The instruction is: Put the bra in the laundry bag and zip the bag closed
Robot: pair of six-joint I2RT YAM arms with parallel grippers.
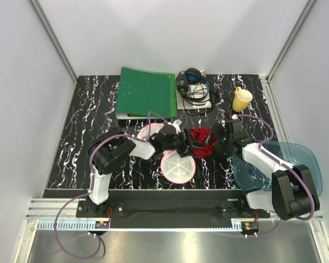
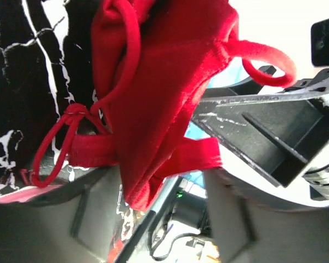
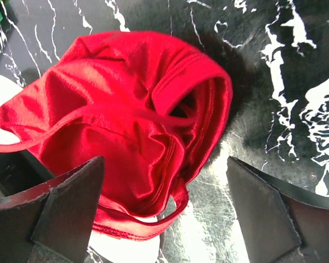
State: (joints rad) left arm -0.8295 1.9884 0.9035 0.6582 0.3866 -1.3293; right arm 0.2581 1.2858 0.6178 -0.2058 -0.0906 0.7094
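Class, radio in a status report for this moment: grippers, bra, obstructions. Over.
Left gripper open around bra. Right gripper open over bra. Bra on table by laundry bag, not inside. Nothing in the way.

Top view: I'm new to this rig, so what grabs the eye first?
The bright red bra at the centre, between the left claw and the right claw. Next, the white, pink-rimmed laundry bag just nearer the arms, and the green folder at the back.

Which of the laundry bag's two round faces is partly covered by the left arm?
The far face, nearer the green binder; the near face lies fully exposed.
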